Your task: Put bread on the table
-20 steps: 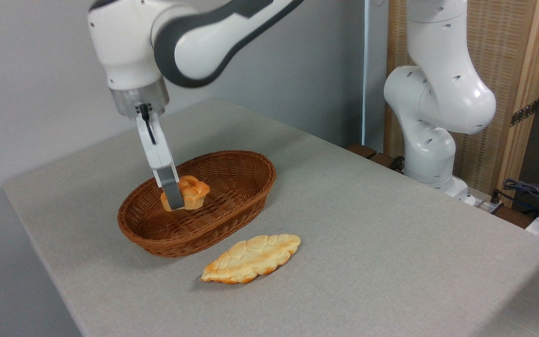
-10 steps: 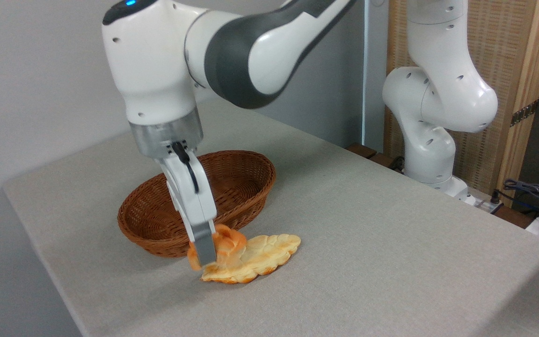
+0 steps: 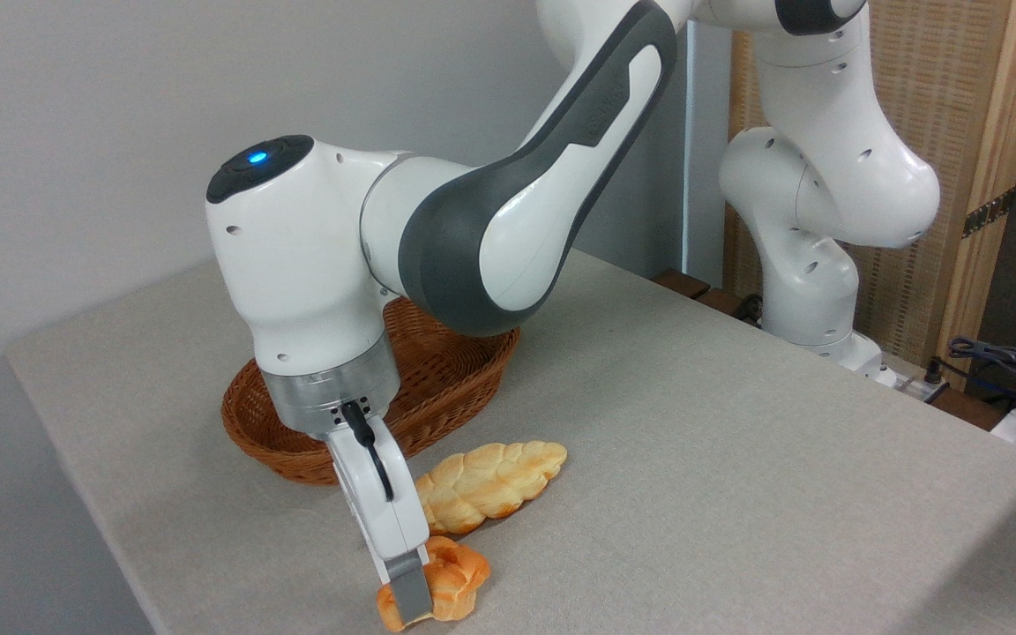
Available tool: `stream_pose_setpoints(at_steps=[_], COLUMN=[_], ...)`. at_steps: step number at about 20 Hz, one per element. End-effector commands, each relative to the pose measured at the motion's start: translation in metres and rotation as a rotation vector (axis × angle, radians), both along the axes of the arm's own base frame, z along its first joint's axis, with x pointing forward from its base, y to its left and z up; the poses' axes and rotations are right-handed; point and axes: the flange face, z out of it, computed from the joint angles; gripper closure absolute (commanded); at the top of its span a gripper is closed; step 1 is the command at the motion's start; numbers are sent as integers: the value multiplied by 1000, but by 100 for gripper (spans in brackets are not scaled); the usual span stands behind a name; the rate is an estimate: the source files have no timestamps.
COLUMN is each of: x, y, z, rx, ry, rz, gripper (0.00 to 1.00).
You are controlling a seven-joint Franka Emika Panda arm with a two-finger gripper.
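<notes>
The knotted bun (image 3: 444, 584) sat low at the near edge of the cloth-covered surface (image 3: 737, 459), just in front of the braided loaf (image 3: 490, 477), jaws clamped across its sides. It looked light, soft and crushable; a gentle hold around its middle suited it.

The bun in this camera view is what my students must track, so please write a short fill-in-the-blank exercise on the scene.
1. The gripper is closed on the small orange-brown ____.
2. The bun sits low over the grey table, in front of the pale braided ____.
3. The brown wicker ____ stands behind the loaf.
4. The light on top of the arm's wrist glows ____.

Missing words: bun; loaf; basket; blue
</notes>
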Motion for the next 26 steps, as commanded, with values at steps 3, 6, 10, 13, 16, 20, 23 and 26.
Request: stream_pose_setpoints(at_steps=[3, 6, 10, 13, 16, 20, 23, 26], x=[1, 1, -1, -16, -32, -53, -67, -76], y=[3, 3, 2, -5, -17, -26, -59, -100], z=[10, 10, 23, 60, 103, 163, 189, 200], rx=[11, 11, 12, 6, -9, -150, -156, -155], ry=[-18, -18, -35, -34, 12, -27, -55, -69], rz=[-4, -4, 6, 62, 78, 179, 227, 198], gripper=[0, 0, 0, 0, 0, 0, 0, 0])
